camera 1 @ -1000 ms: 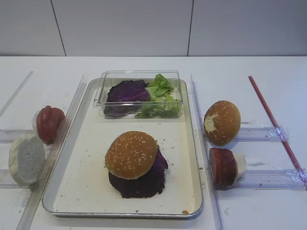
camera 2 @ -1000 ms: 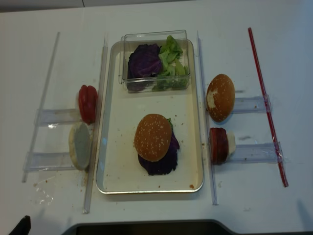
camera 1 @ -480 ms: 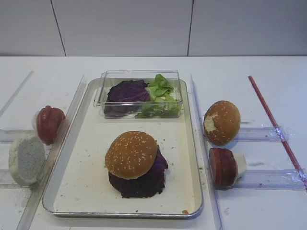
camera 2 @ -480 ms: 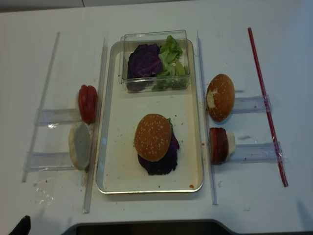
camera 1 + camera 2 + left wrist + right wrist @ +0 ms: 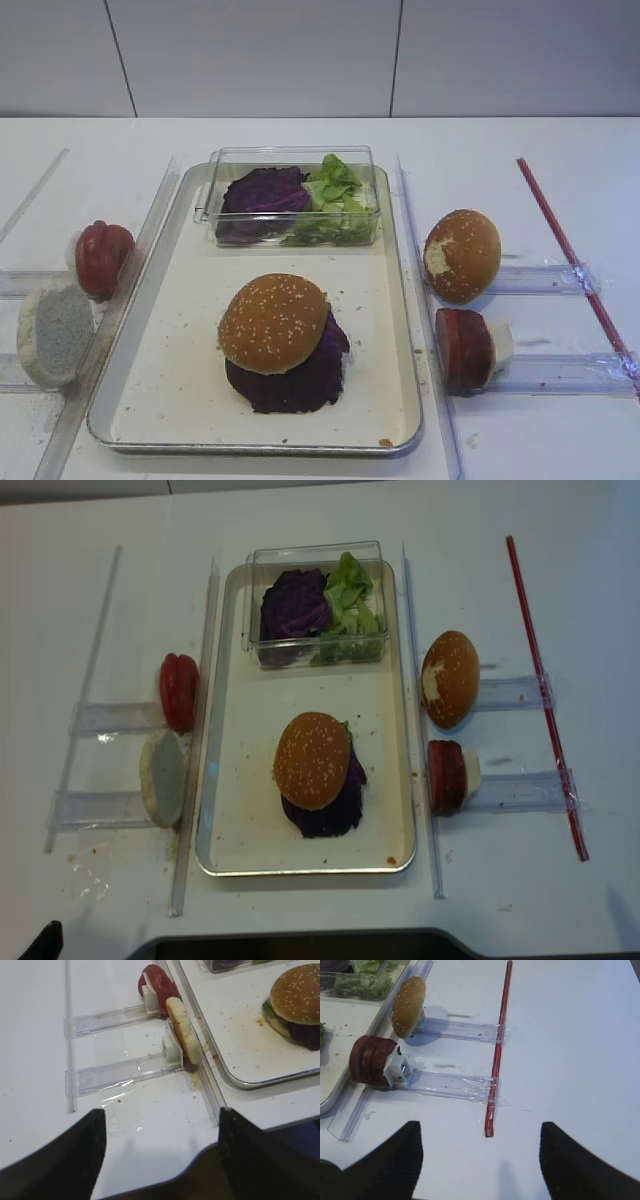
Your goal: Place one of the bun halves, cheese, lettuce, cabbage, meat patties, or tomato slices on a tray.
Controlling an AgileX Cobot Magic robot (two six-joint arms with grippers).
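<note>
Stacked burger on the tray (image 5: 180,395)
The sesame bun top (image 5: 274,322) sits on cabbage (image 5: 290,380); both the left pincer (image 5: 160,1155) and the right pincer (image 5: 480,1155) hang spread wide, empty, above the counter (image 5: 570,1035).

You have the large rectangular silver metal tray (image 5: 395,300) in the middle. At its far end sits the small clear plastic box (image 5: 290,160), holding the dark purple cabbage (image 5: 262,192) left of the bright green crinkly lettuce (image 5: 335,195). Nearer you, the golden-brown sesame bun top (image 5: 274,322) lies on more purple leaves.
</note>
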